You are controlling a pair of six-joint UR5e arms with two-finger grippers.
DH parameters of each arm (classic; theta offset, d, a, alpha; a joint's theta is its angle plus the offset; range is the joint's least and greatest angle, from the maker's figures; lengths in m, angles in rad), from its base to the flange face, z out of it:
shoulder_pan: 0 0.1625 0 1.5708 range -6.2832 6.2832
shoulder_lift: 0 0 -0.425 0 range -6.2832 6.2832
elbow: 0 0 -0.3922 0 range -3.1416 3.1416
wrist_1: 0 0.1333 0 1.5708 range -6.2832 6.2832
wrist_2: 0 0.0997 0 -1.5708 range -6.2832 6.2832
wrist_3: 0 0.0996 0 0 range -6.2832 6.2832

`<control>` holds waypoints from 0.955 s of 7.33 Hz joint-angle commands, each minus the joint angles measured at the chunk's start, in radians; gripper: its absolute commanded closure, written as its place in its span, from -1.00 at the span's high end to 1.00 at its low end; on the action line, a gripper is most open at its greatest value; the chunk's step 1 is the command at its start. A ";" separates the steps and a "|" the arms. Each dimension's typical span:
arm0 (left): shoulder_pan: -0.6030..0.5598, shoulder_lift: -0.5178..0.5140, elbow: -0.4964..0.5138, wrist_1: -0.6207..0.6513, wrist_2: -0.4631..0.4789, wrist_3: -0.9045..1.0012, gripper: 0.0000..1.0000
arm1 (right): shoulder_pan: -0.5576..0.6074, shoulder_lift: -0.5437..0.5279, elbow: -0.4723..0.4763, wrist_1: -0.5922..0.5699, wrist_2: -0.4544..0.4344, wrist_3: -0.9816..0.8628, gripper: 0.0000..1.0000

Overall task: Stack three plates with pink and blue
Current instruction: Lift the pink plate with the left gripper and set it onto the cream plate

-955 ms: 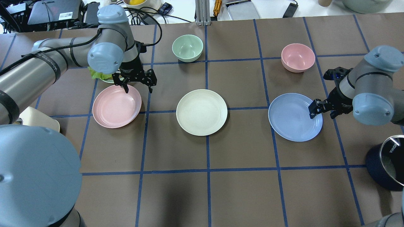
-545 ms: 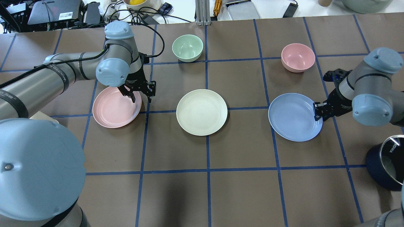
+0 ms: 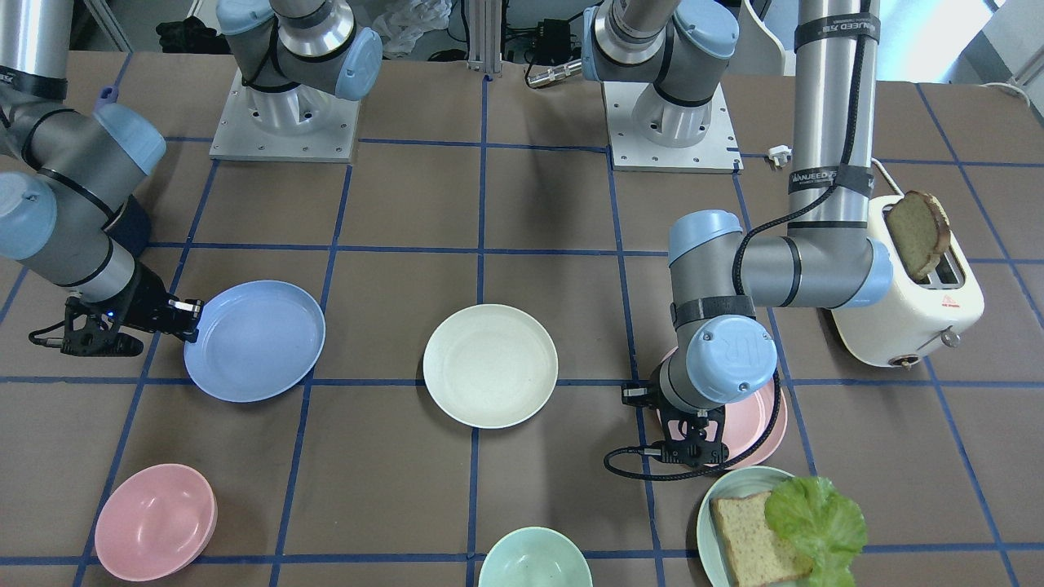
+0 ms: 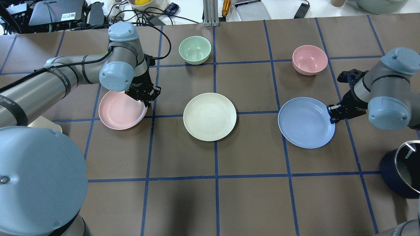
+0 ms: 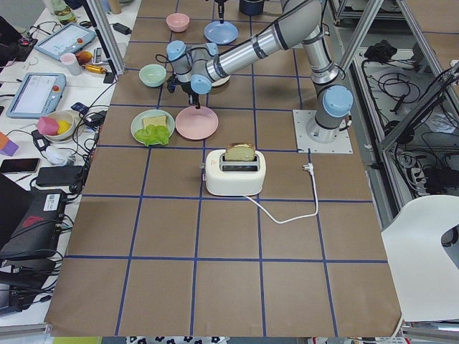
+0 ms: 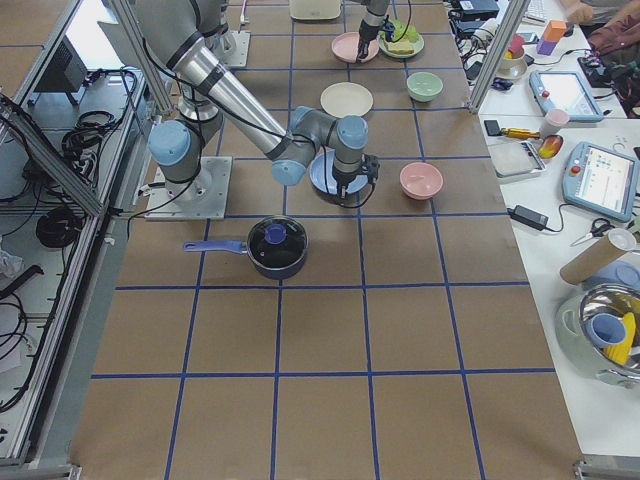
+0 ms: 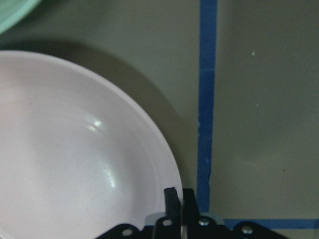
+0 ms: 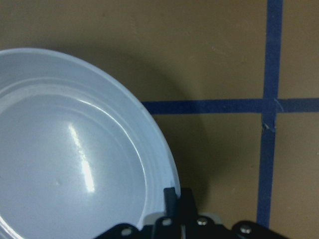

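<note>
The cream-white plate [image 4: 209, 116] lies flat at the table's middle, also in the front view [image 3: 490, 365]. My left gripper [image 4: 145, 101] is shut on the rim of the pink plate [image 4: 119, 110], which is tilted, its gripped edge raised; the wrist view shows the fingers [image 7: 172, 201] pinching that rim [image 7: 75, 164]. My right gripper [image 4: 331, 114] is shut on the rim of the light blue plate [image 4: 305, 122], also tilted up; its fingers [image 8: 172, 199] pinch the edge [image 8: 70, 164]. In the front view the blue plate [image 3: 254, 339] and pink plate [image 3: 763, 416] show too.
A mint bowl [image 4: 195, 49] and a pink bowl [image 4: 309, 59] stand at the far side. A pale green plate with bread and lettuce [image 3: 771, 526] lies beside the pink plate. A toaster [image 3: 909, 306] stands near the left arm. A dark pot [image 4: 405, 168] stands at the right edge.
Both grippers closed on their plates' rims. The left gripper lowered to the pink plate's right rim, and both plates have tipped up slightly.
</note>
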 commanded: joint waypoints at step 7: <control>-0.355 -0.002 0.256 -0.174 -0.013 -0.580 -1.00 | 0.005 -0.050 -0.137 0.192 0.000 0.008 -1.00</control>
